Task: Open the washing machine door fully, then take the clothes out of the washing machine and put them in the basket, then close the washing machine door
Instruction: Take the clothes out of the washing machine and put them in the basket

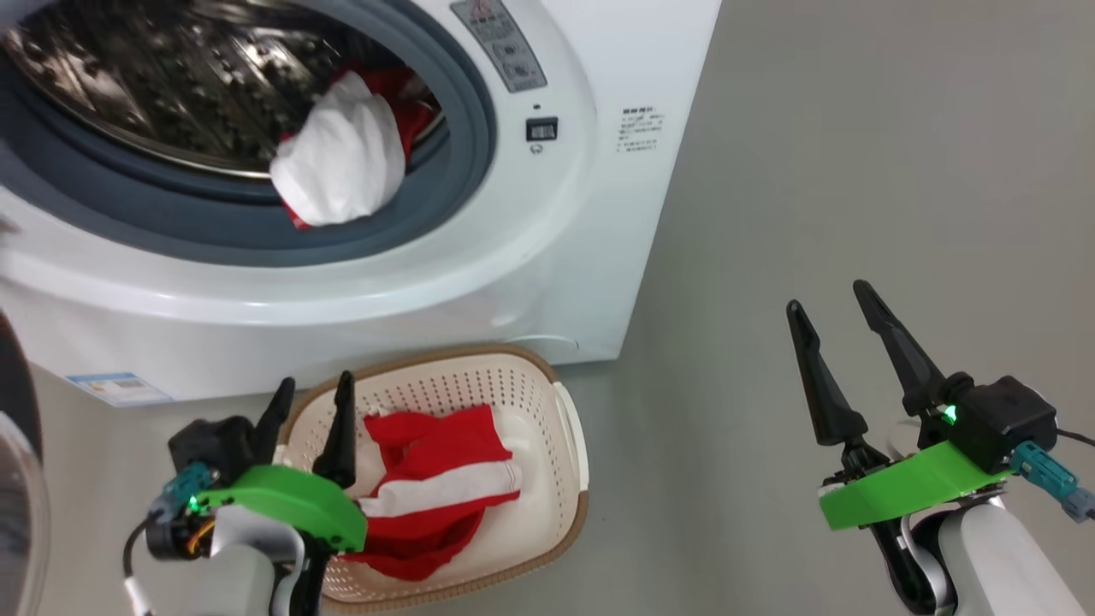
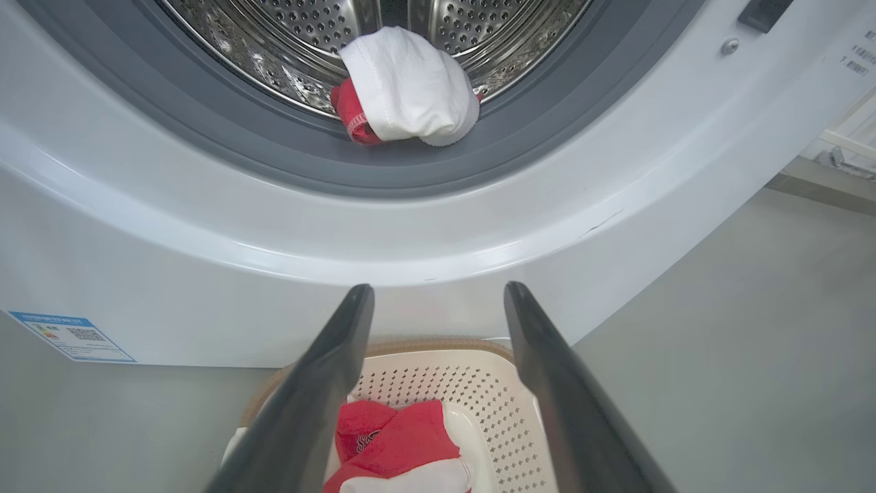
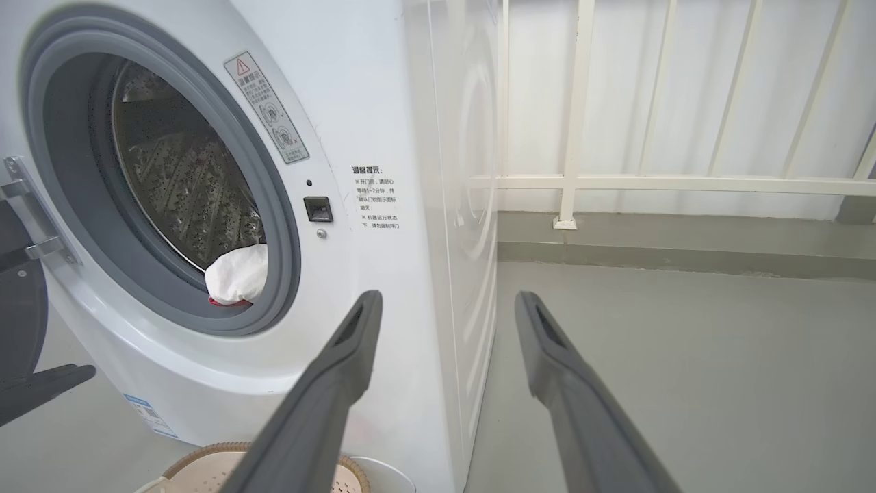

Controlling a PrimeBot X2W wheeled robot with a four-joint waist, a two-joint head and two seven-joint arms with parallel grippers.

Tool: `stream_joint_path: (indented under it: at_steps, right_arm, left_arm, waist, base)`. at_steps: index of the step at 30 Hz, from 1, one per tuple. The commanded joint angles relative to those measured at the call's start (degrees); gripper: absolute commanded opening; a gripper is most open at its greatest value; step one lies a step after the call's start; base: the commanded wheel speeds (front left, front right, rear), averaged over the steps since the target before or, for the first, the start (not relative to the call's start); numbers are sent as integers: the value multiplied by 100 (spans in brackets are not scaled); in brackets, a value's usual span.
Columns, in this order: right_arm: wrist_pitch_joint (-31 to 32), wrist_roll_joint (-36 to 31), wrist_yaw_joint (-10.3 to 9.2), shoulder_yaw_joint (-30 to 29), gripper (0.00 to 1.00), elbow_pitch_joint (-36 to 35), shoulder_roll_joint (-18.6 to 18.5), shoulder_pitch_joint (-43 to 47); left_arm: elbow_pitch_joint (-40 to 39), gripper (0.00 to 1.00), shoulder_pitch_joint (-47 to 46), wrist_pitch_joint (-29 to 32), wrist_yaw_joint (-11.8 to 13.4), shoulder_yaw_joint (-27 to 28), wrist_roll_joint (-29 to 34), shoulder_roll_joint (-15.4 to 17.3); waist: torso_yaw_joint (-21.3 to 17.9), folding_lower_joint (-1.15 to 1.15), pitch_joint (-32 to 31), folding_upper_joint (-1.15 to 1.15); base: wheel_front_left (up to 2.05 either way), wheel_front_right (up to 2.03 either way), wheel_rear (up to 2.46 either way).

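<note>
Clothes (image 1: 342,162) lie at the lip of the washing machine (image 1: 547,231); left hand (image 1: 316,382) and right hand (image 1: 826,297) released, empty: best pinch that bundle deep.

A smooth grey floor (image 1: 813,171) is carrying the white washing machine (image 1: 479,282), which is standing on it at the upper left of the head view. The cream perforated basket (image 1: 479,381) is sitting on the floor just in front of the machine's base.
</note>
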Motion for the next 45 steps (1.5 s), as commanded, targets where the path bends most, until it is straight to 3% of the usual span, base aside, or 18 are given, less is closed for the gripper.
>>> stream_joint_path:
  at_steps: [1,8,21,45]
  right_arm:
    - [-36,25,28,63,100,-130,-37,78]
    - [-36,-42,28,-20,100,-125,-26,288]
    - [-36,-121,28,-240,100,-175,19,705]
    - [-36,-135,28,-352,100,-264,-30,1099]
  left_arm:
    - [-319,100,206,-69,8,283,104,147]
    - [-1152,100,833,-69,28,691,433,131]
    - [-2516,100,1816,-70,-105,936,925,102]
    - [-2828,100,2385,-70,-183,713,817,94]
  waist:
    - [140,0,-353,0]
    - [126,0,-785,0]
    - [101,0,-1431,0]
    - [100,0,-1845,0]
  base:
    - [0,0,0]
    - [0,0,0]
    - [0,0,0]
    - [0,0,0]
